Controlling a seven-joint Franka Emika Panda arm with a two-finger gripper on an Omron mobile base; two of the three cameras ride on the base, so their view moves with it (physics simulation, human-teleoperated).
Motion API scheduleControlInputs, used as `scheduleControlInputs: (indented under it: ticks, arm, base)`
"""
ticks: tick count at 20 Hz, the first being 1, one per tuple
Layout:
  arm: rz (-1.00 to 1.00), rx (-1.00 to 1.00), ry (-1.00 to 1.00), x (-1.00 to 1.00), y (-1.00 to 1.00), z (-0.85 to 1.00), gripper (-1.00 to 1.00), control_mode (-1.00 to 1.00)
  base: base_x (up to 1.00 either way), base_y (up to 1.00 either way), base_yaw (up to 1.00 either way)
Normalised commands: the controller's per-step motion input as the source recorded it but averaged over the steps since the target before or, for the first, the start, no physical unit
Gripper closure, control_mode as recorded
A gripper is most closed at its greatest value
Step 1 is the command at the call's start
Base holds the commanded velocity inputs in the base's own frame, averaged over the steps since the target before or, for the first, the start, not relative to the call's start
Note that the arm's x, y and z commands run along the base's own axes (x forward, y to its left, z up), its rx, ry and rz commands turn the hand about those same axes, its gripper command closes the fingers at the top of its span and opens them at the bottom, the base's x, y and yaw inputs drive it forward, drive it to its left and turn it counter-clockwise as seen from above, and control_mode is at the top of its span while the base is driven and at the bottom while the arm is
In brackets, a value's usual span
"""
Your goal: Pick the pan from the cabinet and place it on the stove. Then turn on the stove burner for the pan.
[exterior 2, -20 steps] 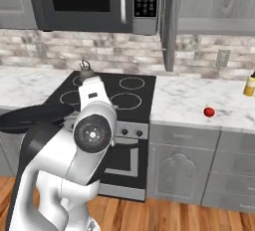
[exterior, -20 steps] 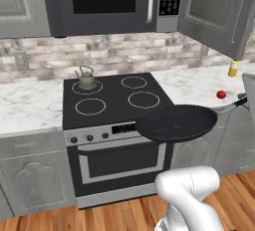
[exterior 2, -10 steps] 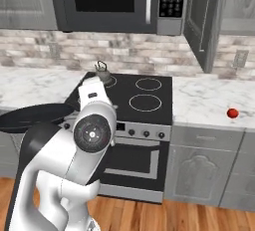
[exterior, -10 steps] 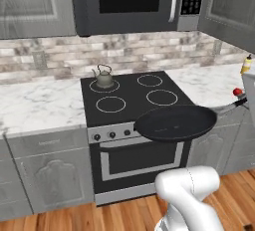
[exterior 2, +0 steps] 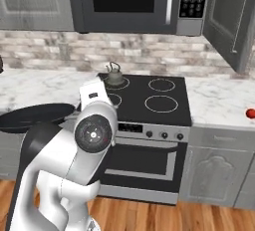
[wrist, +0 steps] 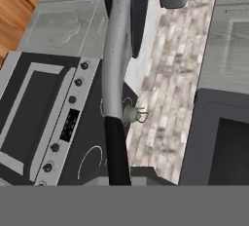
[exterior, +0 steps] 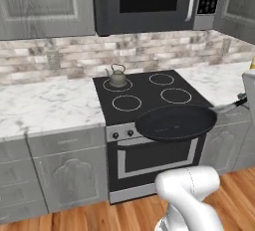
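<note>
- The pan (exterior: 175,122), round and matte black, hangs in the air just in front of the stove (exterior: 149,95), higher than its top and not touching the glass.
- From the left base view the pan's bowl covers the stove's front right corner, and its thin handle (exterior: 230,106) reaches away to the right, past the stove's edge.
- From the right base view the pan (exterior 2: 35,117) sits to the left of the stove (exterior 2: 149,100), partly behind the white arm.
- In the hand view the pan handle (wrist: 115,98) runs straight away from the camera as a pale bar that turns dark near the bottom edge; the end effector is closed narrow on that handle, though its tips are hidden.
- On the stove, the front burner rings (exterior: 126,102) are bare.
- A small grey-green kettle (exterior: 117,77) stands on the stove's back left ring.
- A black microwave (exterior: 149,1) hangs above the stove.
- A grey cabinet (exterior 2: 231,16) door stands open up and to the right of the stove.
- Marble bench (exterior: 45,105) runs on both sides of the stove, and a small red thing (exterior 2: 250,113) lies on it well to the stove's right.
</note>
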Motion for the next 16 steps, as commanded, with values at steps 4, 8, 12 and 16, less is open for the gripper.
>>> scheduleControlInputs:
  ticks: [4,8,12,16]
  arm:
    - [0.0,0.0,0.0,0.0,0.0,0.0,1.0,1.0]
    - [0.0,0.0,0.0,0.0,0.0,0.0,1.0,1.0]
    - [0.0,0.0,0.0,0.0,0.0,0.0,1.0,1.0]
    - [0.0,0.0,0.0,0.0,0.0,0.0,1.0,1.0]
  base:
    - [0.36,0.57,-0.03]
    - [0.48,0.49,-0.01]
    - [0.55,0.29,0.0]
    - [0.55,0.13,0.0]
